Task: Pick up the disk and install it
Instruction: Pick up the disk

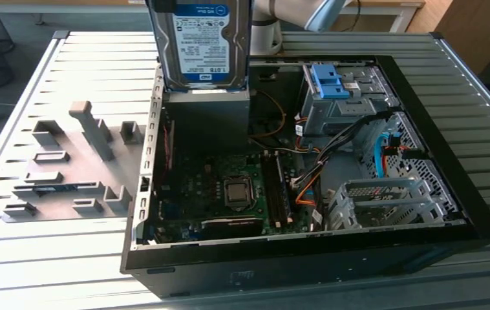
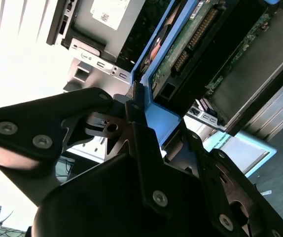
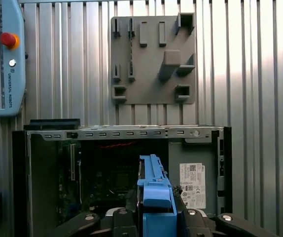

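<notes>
The disk [image 1: 200, 42], silver with a white-and-blue label and a blue bracket, hangs upright in the air over the back left part of the open computer case [image 1: 452, 129] in the exterior view. In the second wrist view my gripper [image 2: 146, 123] is shut on the disk's blue bracket [image 2: 163, 121], and the drive's green circuit side [image 2: 215, 44] faces the camera. The first wrist view shows the disk [image 3: 154, 195] edge-on between the fingers of the gripper [image 3: 154, 219], above the case.
Inside the case are a grey box [image 1: 206, 116] with a white sticker [image 3: 193, 185], a drive cage holding a bare blue bracket [image 1: 331, 81], and a metal cage [image 1: 383, 200]. A grey fixture plate [image 1: 64, 161] lies on the slatted table. A teach pendant [image 3: 1, 59] lies nearby.
</notes>
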`<state>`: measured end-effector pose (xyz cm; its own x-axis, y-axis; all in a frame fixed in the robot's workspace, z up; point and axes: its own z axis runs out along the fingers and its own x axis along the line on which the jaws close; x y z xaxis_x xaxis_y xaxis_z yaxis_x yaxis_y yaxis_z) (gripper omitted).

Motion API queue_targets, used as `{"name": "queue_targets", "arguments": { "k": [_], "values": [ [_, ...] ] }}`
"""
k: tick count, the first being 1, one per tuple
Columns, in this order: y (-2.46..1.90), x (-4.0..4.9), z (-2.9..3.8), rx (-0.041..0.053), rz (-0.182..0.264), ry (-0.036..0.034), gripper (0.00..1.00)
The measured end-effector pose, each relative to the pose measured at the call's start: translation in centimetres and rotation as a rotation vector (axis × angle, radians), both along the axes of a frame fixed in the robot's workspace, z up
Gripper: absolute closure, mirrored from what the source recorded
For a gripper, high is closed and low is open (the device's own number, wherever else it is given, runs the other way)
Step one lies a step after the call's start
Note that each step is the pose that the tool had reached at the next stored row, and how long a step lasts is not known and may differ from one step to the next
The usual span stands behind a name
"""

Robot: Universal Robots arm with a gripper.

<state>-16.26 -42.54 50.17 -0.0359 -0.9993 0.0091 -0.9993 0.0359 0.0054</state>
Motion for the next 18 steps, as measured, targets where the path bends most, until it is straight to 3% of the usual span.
{"name": "queue_targets", "arguments": {
  "k": [3,16,17,18],
  "values": [
    [-0.26,0.97,-0.01,0.0000,0.000,0.0000,0.64],
    [-0.29,6.57,-0.05,-0.0001,0.000,0.0001,0.64],
    [-0.29,7.83,-0.06,-0.0002,0.000,0.0001,0.64],
    [-0.29,8.28,-0.07,-0.0001,0.000,0.0001,0.64]
  ]
}}
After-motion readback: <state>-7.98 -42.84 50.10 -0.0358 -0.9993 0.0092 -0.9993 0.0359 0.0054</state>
